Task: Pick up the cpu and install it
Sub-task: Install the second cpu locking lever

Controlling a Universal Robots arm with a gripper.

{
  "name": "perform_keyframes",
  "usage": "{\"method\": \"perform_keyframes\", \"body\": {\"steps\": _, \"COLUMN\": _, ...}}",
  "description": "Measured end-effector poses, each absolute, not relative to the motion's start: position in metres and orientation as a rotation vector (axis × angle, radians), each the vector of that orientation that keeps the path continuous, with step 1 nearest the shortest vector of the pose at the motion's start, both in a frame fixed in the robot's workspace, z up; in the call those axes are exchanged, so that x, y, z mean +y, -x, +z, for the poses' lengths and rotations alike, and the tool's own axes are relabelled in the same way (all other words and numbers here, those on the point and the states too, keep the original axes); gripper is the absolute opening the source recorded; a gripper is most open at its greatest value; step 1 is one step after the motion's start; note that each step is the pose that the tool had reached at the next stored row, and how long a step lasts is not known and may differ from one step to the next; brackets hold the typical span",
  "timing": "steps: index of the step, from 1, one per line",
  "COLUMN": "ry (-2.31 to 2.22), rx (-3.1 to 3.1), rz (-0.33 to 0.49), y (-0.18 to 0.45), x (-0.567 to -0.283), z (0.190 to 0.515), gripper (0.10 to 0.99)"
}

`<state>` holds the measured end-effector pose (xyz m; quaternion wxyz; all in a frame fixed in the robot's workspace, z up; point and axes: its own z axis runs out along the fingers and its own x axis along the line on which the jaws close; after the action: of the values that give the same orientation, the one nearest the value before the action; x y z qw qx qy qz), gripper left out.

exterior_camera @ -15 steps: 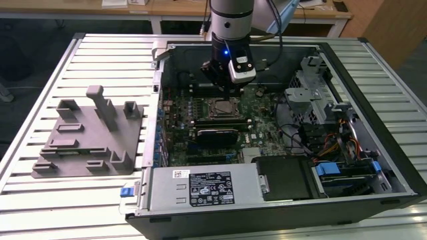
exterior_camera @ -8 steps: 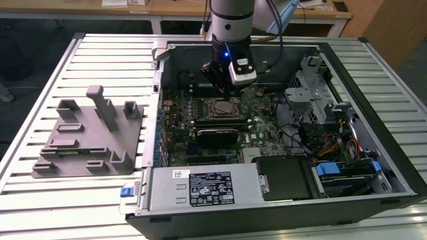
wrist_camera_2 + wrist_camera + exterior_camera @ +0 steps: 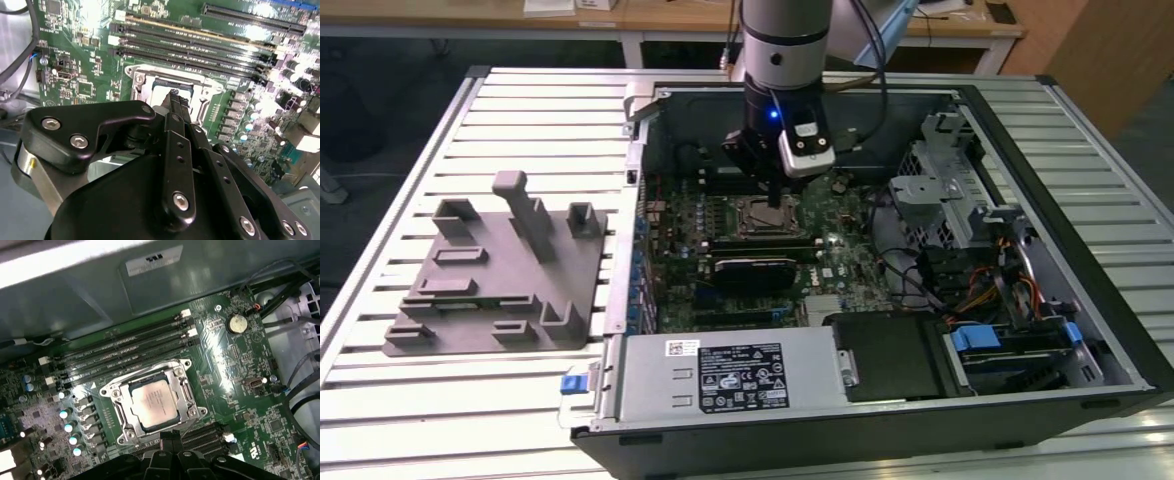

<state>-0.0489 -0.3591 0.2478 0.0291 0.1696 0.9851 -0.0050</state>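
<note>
Cpu sits flat inside the metal socket frame on the green motherboard, its silver top bare. The claw hangs just above the socket's edge, fingers pressed together and pinching nothing. Memory slots run close along one side of the socket, capacitors along another. In the exterior view, a white-labelled power supply fills the near corner of the open case; its print is unreadable.

Exterior view: high, angled down, whole open case | both wrist views: close above motherboard, shared socket
</note>
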Motion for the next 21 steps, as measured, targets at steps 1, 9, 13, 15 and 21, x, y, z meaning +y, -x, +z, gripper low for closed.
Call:
{"method": "perform_keyframes", "body": {"steps": 1, "ry": -0.523, "rx": 3.039, "rz": -0.015, "y": 0.0489, "x": -0.3604, "z": 0.2477, "gripper": 0.106}}
{"method": "perform_keyframes", "body": {"steps": 9, "ry": -0.515, "rx": 3.04, "rz": -0.015, "y": 0.0501, "x": -0.3646, "z": 0.2462, "gripper": 0.106}}
{"method": "perform_keyframes", "body": {"steps": 13, "ry": -0.503, "rx": 3.042, "rz": -0.015, "y": 0.051, "x": -0.3648, "z": 0.2457, "gripper": 0.106}}
{"method": "perform_keyframes", "body": {"steps": 15, "ry": -0.495, "rx": 3.043, "rz": -0.015, "y": 0.0513, "x": -0.3649, "z": 0.2455, "gripper": 0.106}}
{"method": "perform_keyframes", "body": {"steps": 21, "ry": -0.474, "rx": 3.047, "rz": -0.014, "y": 0.0519, "x": -0.3649, "z": 0.2451, "gripper": 0.106}}
